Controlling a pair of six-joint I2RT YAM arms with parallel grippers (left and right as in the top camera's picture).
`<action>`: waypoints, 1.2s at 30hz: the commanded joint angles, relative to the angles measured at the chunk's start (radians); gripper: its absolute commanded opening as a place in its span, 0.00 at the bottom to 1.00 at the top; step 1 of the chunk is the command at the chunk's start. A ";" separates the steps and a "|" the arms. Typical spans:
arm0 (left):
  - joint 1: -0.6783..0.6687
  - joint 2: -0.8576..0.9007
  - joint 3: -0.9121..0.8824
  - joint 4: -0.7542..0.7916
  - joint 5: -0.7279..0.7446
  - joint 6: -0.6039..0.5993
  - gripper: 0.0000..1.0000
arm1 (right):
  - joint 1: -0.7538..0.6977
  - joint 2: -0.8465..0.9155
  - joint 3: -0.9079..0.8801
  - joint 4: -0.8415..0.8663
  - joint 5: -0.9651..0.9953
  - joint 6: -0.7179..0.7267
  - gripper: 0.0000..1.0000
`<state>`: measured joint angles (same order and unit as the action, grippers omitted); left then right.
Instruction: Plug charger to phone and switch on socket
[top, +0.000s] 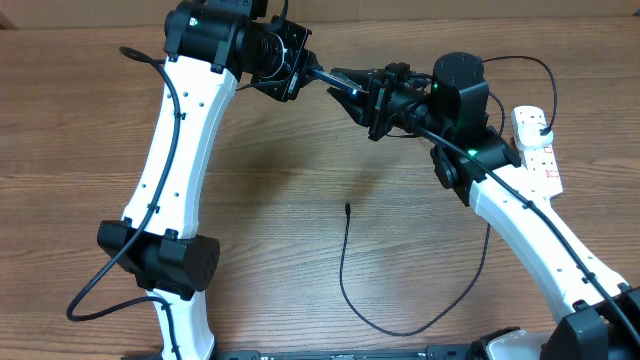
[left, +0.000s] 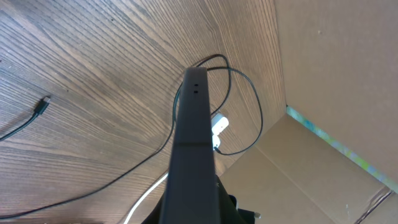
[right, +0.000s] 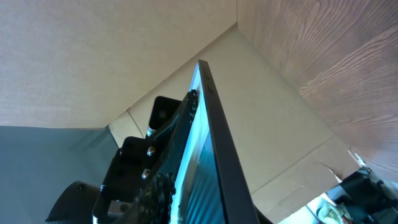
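The phone (top: 336, 79) hangs edge-on above the table between both grippers. My left gripper (top: 318, 72) is shut on its left end; in the left wrist view the phone's black edge (left: 193, 143) runs straight up from the jaws. My right gripper (top: 353, 93) sits at the other end, and its wrist view shows the lit teal screen (right: 196, 168) beside a finger pad (right: 163, 196); contact is unclear. The charger's cable (top: 343, 275) loops on the table with its connector tip (top: 347, 208) lying free. The socket (top: 535, 140) lies at the right edge.
A cardboard wall (left: 336, 74) stands behind the table. The socket's white cord (left: 148, 198) curves across the wood below the phone. The right arm's white link (top: 530, 225) crosses the table's right side, and the left arm (top: 175, 160) crosses the left.
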<state>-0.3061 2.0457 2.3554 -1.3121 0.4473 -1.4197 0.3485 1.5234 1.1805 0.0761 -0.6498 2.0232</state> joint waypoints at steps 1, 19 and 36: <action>-0.014 -0.017 0.005 -0.018 -0.014 0.029 0.04 | -0.005 -0.008 0.017 0.027 0.021 0.138 0.29; 0.128 -0.017 0.005 -0.053 0.072 0.241 0.04 | -0.019 -0.008 0.017 0.000 0.020 -0.103 1.00; 0.303 -0.017 0.005 -0.330 0.459 1.223 0.04 | -0.023 -0.008 0.017 -0.395 -0.092 -1.177 1.00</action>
<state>-0.0040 2.0460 2.3550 -1.5871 0.7784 -0.5209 0.3279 1.5230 1.1858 -0.2081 -0.7296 1.1614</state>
